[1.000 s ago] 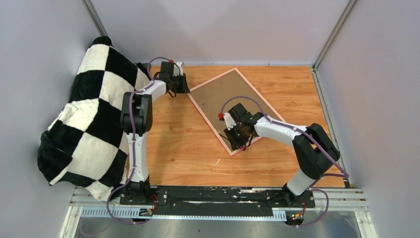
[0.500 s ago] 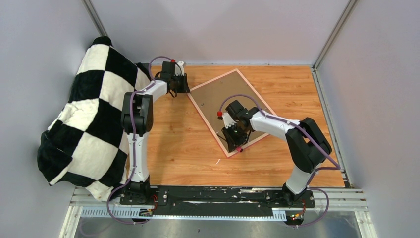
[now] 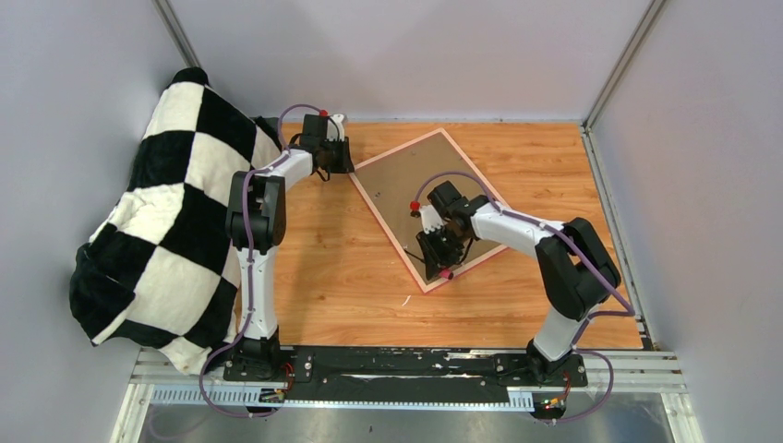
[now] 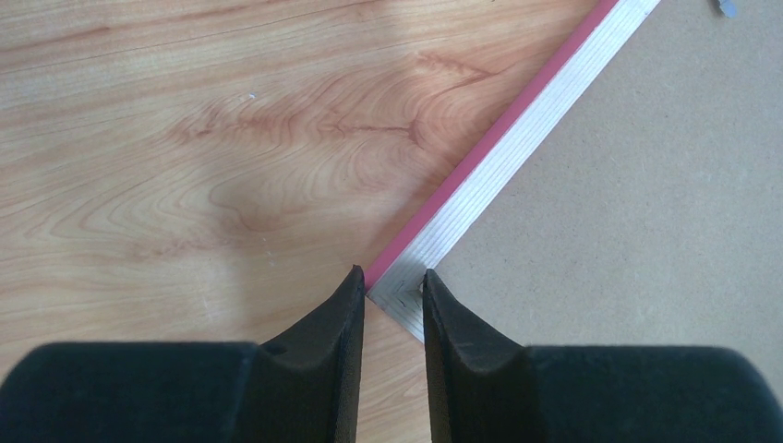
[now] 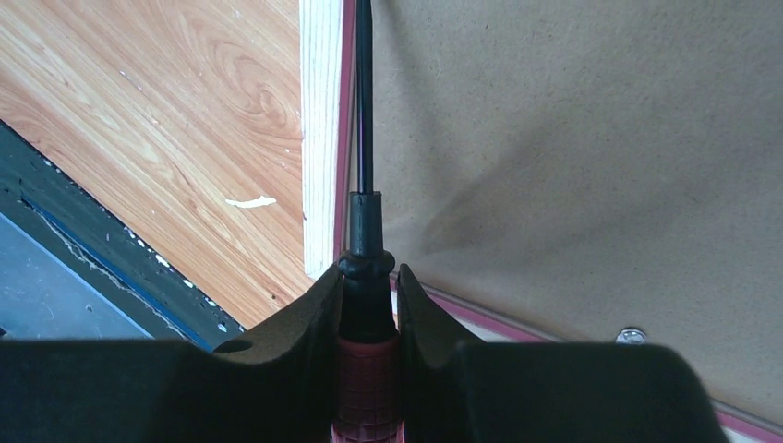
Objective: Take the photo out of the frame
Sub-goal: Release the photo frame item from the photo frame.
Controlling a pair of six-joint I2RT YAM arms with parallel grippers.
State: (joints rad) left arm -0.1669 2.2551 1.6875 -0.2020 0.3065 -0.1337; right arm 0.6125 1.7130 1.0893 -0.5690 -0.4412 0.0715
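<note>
Shifted slightly farther, right claw [image 5: 367, 277] grips a screwdriver [image 5: 364, 217] along the frame [image 5: 319, 138] edge, left claw [image 4: 392, 277] pinches its far-left corner; backing [image 5: 572, 138] still in, photo unseen, not yet out.

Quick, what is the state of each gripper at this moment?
Left gripper: closed on the corner of the pink frame.
Right gripper: closed, holding a red-handled screwdriver.

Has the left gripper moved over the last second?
No. The left gripper still sits at the frame's left corner, equally near the back wall.
</note>
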